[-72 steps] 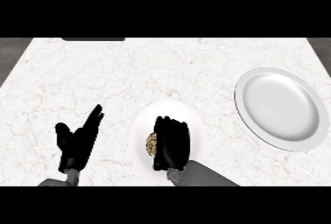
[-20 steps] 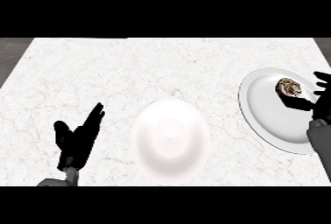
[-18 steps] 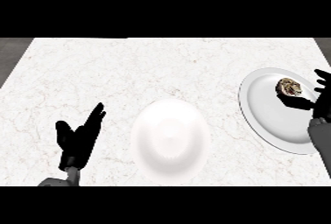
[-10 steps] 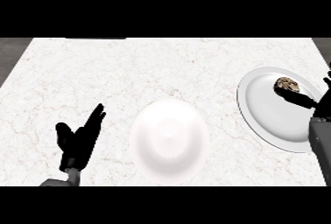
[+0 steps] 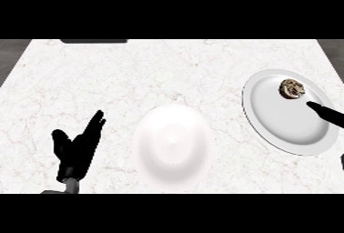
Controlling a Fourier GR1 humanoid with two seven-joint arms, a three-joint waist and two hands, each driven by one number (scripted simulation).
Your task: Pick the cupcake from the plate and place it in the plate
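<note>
A: While only a dark tip of the right hand (image 5: 325, 113) shows, poking in from the right edge over the far plate (image 5: 269, 118), its fingers cannot be read. Open or curled, I can't tell.

B: Holding anything?

A: Nothing visible in it. The cupcake (image 5: 291, 88) sits on that plate's upper part, apart from the fingertip, with bare plate showing between them. It looks upright, top toward the camera.

B: So it's released?

A: My reading, yes. The cupcake rests on the plate with no hand round it. That fits the task's goal: it is on the right-hand plate, not the middle one.

B: And the middle plate?

A: White plate (image 5: 173, 146), low centre, nothing on it. Well apart from the far plate, marble counter (image 5: 168, 73) between.

B: Left hand?

A: Left hand (image 5: 77, 150) at lower left, fingers straight and up, thumb out. Resting, touching nothing. It sits beside the white plate, not over it, and seems kept clear of the working side.

B: Anything else on the counter?

A: A dark strip (image 5: 94, 41) at the top edge, too cut off to name.

B: What remains?

A: Little, I judge. The hand's tip hangs over the plate's lower right; moving it out sideways rather than across the cupcake would avoid a knock.
</note>
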